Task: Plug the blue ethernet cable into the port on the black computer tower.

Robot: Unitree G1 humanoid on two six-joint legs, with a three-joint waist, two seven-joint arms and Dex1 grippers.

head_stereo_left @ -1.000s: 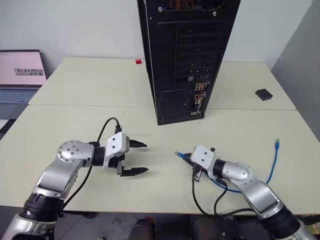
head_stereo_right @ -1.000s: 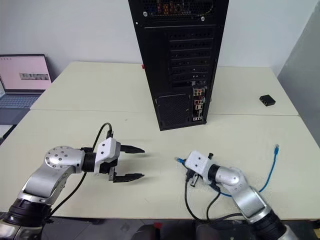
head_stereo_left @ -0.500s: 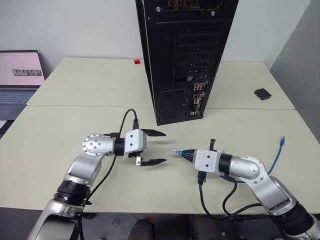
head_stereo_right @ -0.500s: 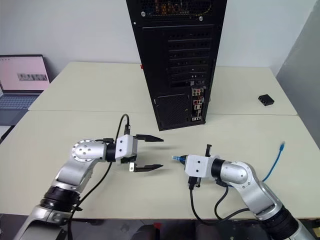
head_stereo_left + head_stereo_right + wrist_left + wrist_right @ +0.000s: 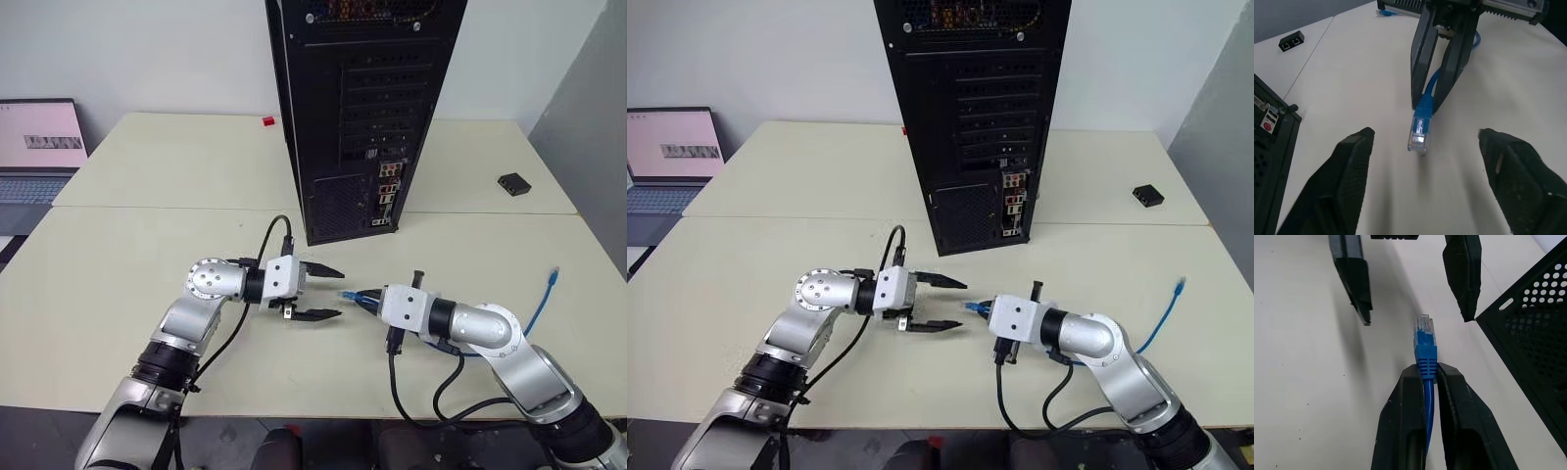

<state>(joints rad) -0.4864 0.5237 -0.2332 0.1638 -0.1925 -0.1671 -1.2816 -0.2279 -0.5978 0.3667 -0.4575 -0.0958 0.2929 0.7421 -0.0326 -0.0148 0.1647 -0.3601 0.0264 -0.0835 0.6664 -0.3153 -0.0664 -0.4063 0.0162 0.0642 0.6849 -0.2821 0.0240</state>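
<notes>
The cable sits pinched in my right gripper just behind its plug, low over the table. My left gripper faces it, jaws spread, empty. This looks like a handover. The tower stands at twelve o'clock; next I must close left on the plug.

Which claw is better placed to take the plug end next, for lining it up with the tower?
Probably the left. The left claw is open, its fingers either side of the clear plug of the blue ethernet cable. The right claw is shut on the cord just behind that plug, aimed at the left claw rather than at the black computer tower.
</notes>
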